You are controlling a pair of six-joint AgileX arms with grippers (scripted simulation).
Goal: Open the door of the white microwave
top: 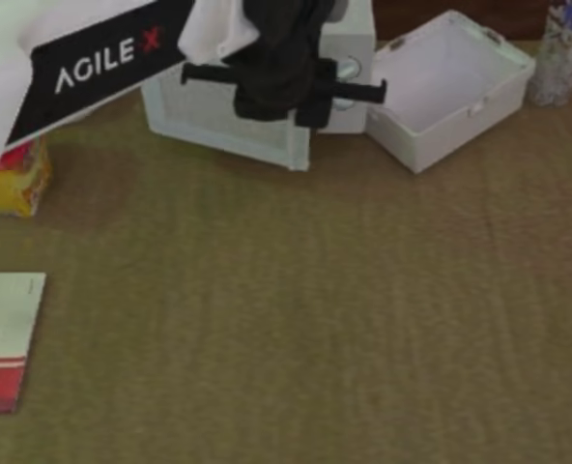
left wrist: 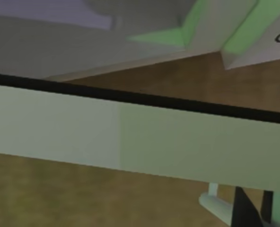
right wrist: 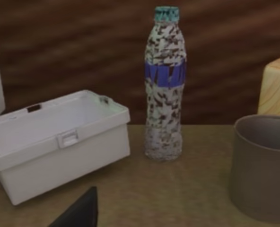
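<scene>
Only rt wrist: grey cup.

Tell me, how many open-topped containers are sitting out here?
2. A white bin stands just right of the microwave at the table's far edge. A grey cup shows only in the right wrist view, past the bottle. Others may be hidden.

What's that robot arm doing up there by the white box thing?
The left arm reaches over the white microwave at the table's far edge, its gripper down at the front by the door. Whether the fingers hold anything is hidden. A white bin and a bottle stand to the right. The right arm is not seen in the top view.
</scene>
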